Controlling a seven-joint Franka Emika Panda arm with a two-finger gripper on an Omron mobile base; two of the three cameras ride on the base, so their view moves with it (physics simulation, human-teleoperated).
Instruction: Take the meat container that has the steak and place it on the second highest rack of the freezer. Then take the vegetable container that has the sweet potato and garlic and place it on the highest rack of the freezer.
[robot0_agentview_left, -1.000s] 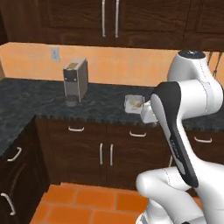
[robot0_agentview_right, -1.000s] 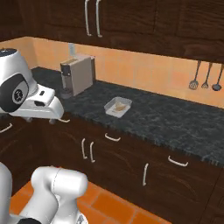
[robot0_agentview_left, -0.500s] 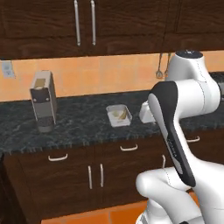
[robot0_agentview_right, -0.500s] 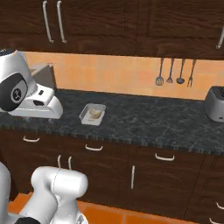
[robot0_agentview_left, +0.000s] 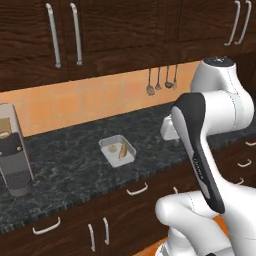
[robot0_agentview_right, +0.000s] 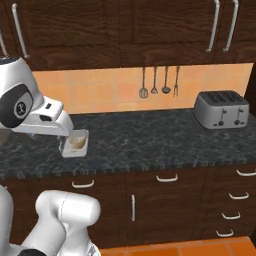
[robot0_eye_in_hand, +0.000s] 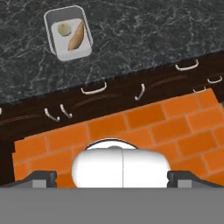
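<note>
The vegetable container (robot0_agentview_left: 117, 150) is a clear shallow tray on the dark stone counter (robot0_agentview_left: 65, 165). It also shows as the container (robot0_agentview_right: 76, 143) just right of my hand, and as the container (robot0_eye_in_hand: 69, 38) at the top left of the hand view. In it lie the tan-orange sweet potato (robot0_eye_in_hand: 76, 37) and the pale garlic (robot0_eye_in_hand: 64, 29). My gripper (robot0_eye_in_hand: 112, 178) is open and holds nothing. It hangs over the orange floor in front of the cabinets, well short of the tray. The meat container, the steak, the freezer and its racks are out of view.
A grey coffee machine (robot0_agentview_left: 12, 150) stands at the counter's left end and a silver toaster (robot0_agentview_right: 221, 109) at its right. Utensils (robot0_agentview_right: 154, 82) hang on the orange backsplash. Dark drawers and doors with handles (robot0_eye_in_hand: 93, 89) run below the counter, above the orange tile floor (robot0_eye_in_hand: 144, 127).
The whole picture has shifted: the base has turned to the right. The coffee machine slid to the left edge and the toaster and utensils came into view. The gripper stays open.
</note>
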